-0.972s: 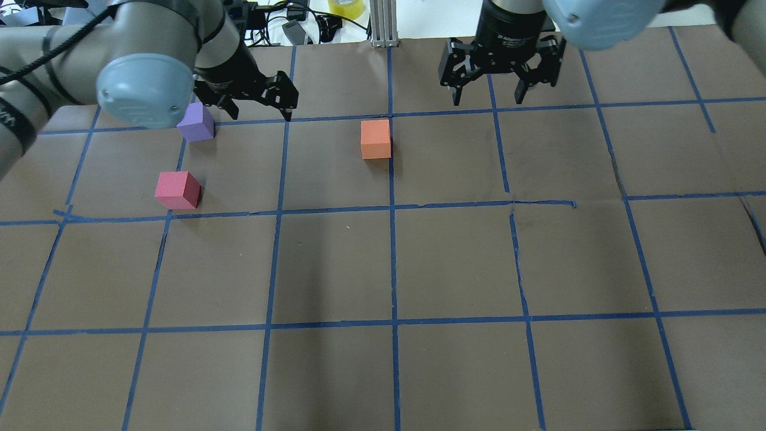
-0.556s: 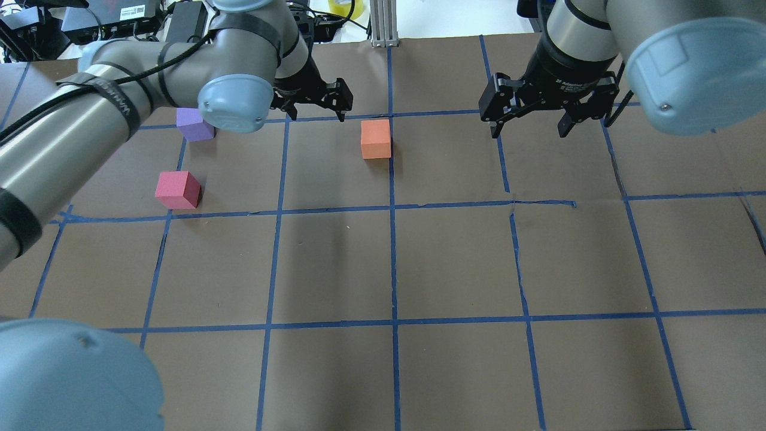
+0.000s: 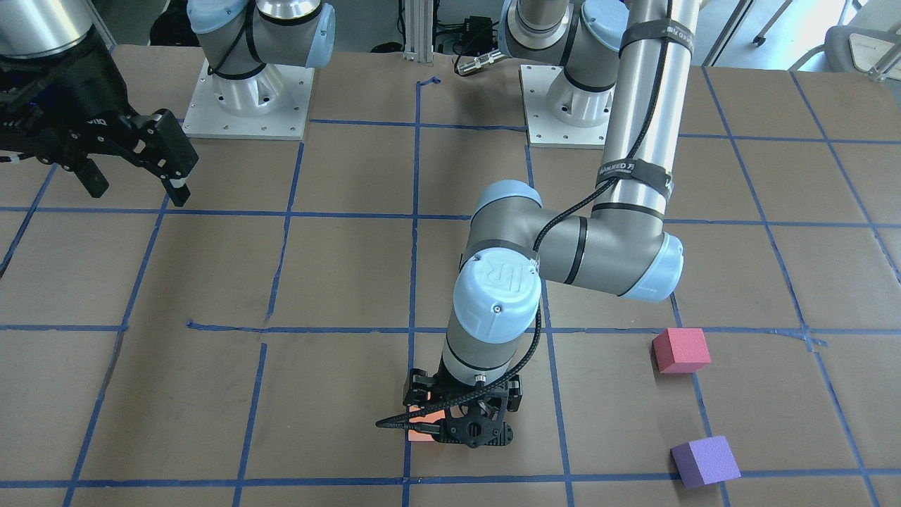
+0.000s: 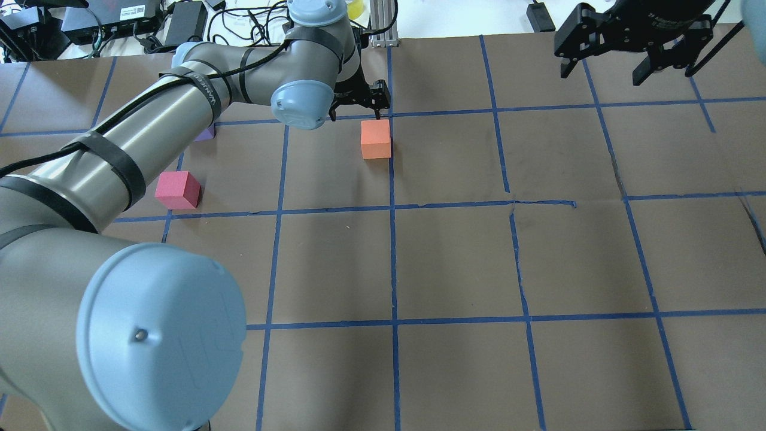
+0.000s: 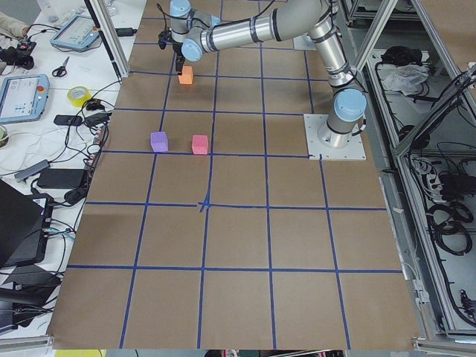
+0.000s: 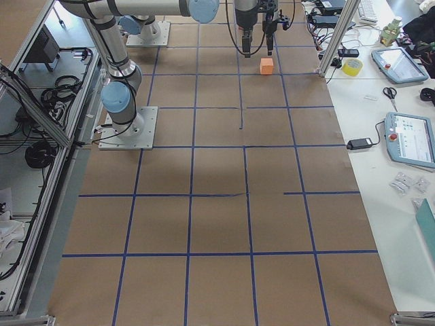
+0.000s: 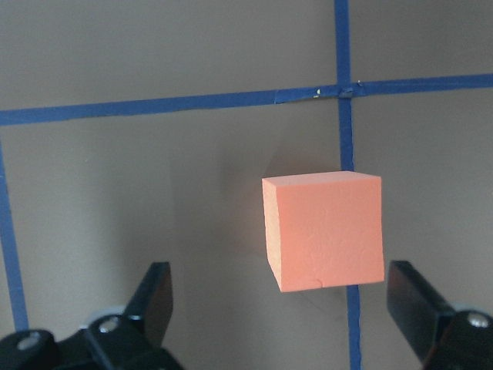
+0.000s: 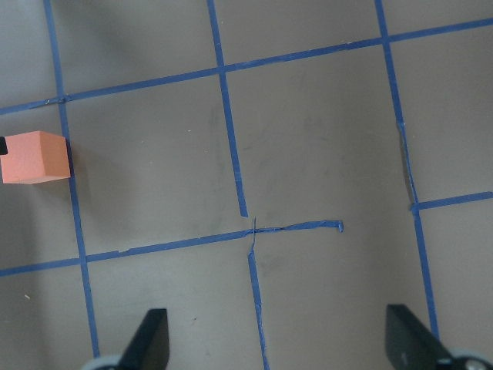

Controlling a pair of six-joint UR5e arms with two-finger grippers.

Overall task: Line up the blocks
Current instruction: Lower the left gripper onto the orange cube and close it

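Observation:
The orange block sits on a blue tape line at the far middle of the table. My left gripper hovers over it, open; in the left wrist view the orange block lies between and just ahead of the fingers. From the front the left gripper hides most of the orange block. The pinkish red block stands at the left. The purple block is beyond it, mostly hidden by my left arm from overhead. My right gripper is open and empty, high at the far right.
Brown paper with a blue tape grid covers the table. An aluminium post and cables stand beyond the far edge. My left arm's elbow fills the near left of the overhead view.
My left gripper has moved right, from beside the purple block to over the orange block. My right gripper has moved right and up toward the far right corner. The blocks have not moved.

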